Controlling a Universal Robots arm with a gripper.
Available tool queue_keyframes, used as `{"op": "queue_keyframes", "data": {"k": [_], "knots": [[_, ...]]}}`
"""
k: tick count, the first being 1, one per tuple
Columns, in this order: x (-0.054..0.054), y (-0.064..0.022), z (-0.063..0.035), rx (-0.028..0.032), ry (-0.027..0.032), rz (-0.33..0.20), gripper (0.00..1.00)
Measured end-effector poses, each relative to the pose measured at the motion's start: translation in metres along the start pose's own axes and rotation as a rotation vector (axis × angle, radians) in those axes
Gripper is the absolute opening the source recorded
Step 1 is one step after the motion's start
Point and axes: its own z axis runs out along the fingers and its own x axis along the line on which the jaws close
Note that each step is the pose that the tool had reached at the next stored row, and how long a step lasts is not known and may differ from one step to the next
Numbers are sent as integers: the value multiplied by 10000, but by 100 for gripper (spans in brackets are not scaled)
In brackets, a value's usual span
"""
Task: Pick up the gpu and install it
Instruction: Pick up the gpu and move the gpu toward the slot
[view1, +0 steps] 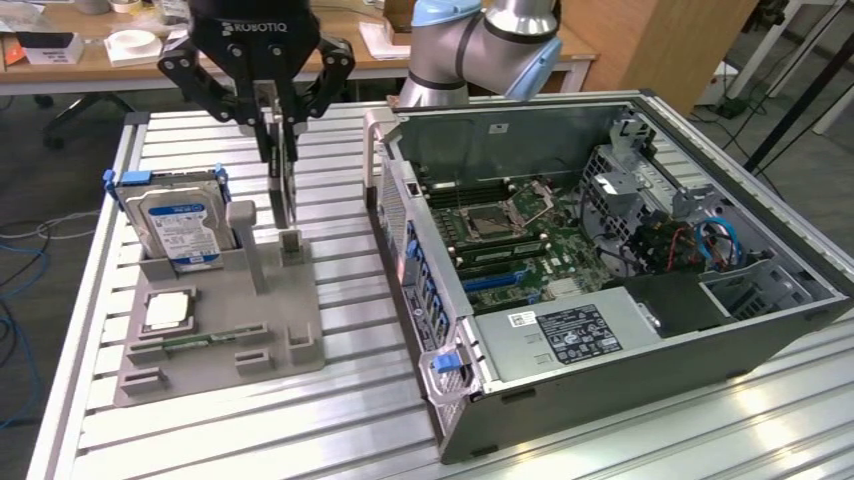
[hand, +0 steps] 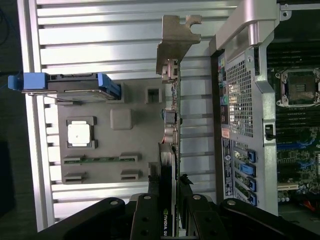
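My gripper (view1: 276, 140) is clamped partway shut on the gpu (view1: 283, 200), held on edge at the grey holder (view1: 214, 350), its length running out from my fingers (hand: 150, 215) to the bracket (hand: 175, 40), with the open case (view1: 747, 330) on the exterior view's right.

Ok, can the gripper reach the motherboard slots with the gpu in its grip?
Probably yes. The gripper, shut on the gpu, is beside the case, whose open side faces up; the slots look uncovered.
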Motion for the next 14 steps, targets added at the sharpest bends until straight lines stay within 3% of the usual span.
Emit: {"op": "queue_keyframes", "data": {"k": [14], "knots": [[-30, 3, 1, 0, -1, 0, 26]]}}
